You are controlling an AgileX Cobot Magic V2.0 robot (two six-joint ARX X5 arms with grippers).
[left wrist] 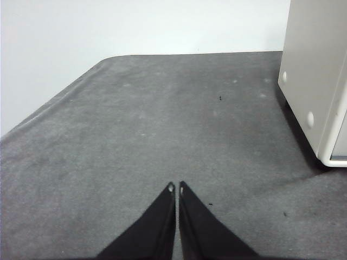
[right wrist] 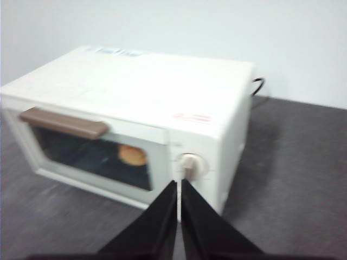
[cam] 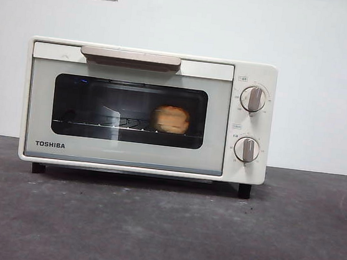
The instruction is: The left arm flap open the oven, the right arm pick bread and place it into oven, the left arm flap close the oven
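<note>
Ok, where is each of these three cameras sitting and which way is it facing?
Front view: low at table height, looking level at the oven door, shut, the bread behind the glass; no arm shows.
Left wrist view: on the left arm, looking over the table past the oven's side; left gripper jaws shut.
Right wrist view: on the right arm, above and off the oven's knob end; right gripper jaws shut.
Front and right wrist views share the bread.

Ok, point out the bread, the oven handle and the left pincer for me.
bread (cam: 170, 119), front view, crust seen through the window.
oven handle (cam: 130, 57), front view, middle of the bar.
left pincer (left wrist: 176, 188), left wrist view, between its tips.
</note>
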